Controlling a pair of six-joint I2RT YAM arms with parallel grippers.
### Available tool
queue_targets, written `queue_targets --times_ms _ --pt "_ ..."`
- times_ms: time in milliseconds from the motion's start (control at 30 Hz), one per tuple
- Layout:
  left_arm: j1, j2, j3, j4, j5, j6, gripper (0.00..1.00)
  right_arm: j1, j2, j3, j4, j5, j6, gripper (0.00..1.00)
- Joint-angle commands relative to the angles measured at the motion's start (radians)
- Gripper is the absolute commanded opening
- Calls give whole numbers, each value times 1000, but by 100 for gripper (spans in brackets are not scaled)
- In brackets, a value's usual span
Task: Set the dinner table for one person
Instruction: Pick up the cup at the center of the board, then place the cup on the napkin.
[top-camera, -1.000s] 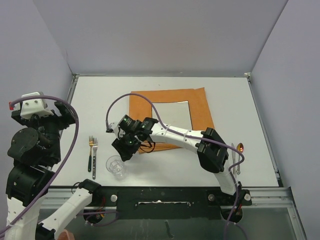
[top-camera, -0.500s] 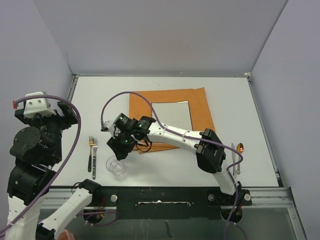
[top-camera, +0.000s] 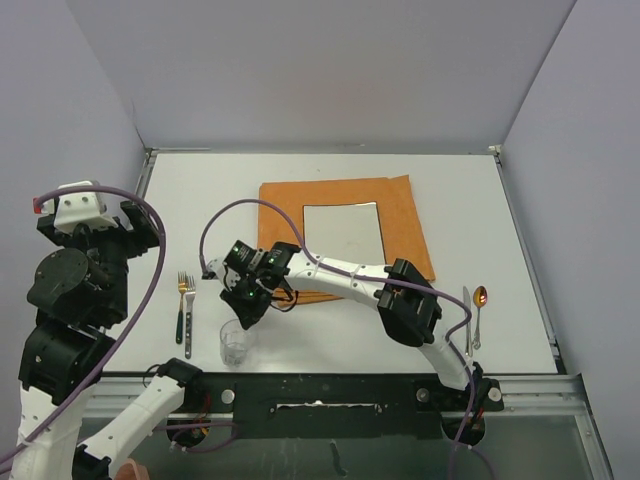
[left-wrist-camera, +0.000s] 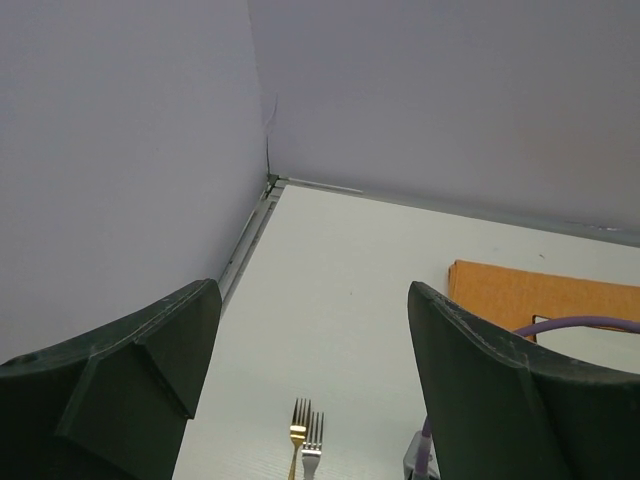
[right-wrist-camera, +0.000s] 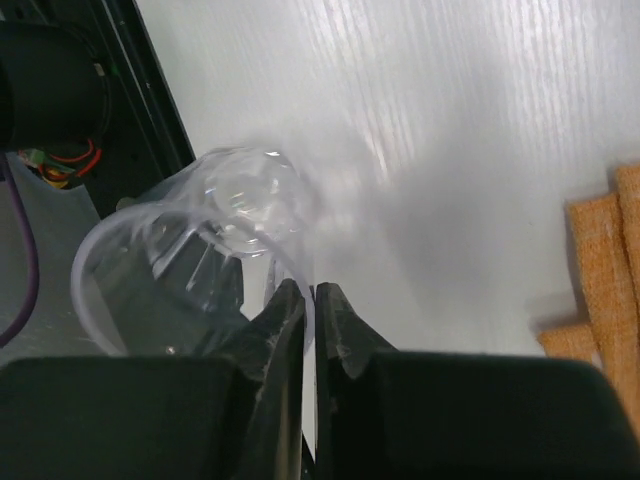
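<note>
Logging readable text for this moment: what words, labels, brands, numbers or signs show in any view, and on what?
None can be read in any view.
The clear cup, two forks, knife, spoon, orange mat, white plate and dinner table carry no print.
The right arm shows only small green lights, with no legible label.

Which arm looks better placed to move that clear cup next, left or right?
Right. The right gripper is pinched shut on the rim of the clear cup; the left gripper hangs open off to the side, holding nothing.
</note>
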Motion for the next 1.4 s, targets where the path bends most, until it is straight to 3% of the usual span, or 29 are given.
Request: queue_targets --times_ms 0,200,400,600,867,1100,1367 --pt "-4 15 1 35 15 -19 75 13 -10 21 3 -24 -14 0" --pt "-4 22 -10 43 23 -28 74 14 -83 -23 44 -4 -21 0" --pt "-3 29 -25 57 32 -36 74 -42 -167 14 -6 132 -35 0" --pt "-4 43 -50 75 42 -28 74 -234 -356 -12 23 264 -13 0" --pt "-2 134 -170 101 136 -112 74 -547 -548 -96 152 619 82 0" --pt "-10 254 -252 131 292 -284 72 -688 -450 -18 99 683 175 0" --pt "-15 248 -311 128 298 -267 71 -805 -333 60 57 673 220 0"
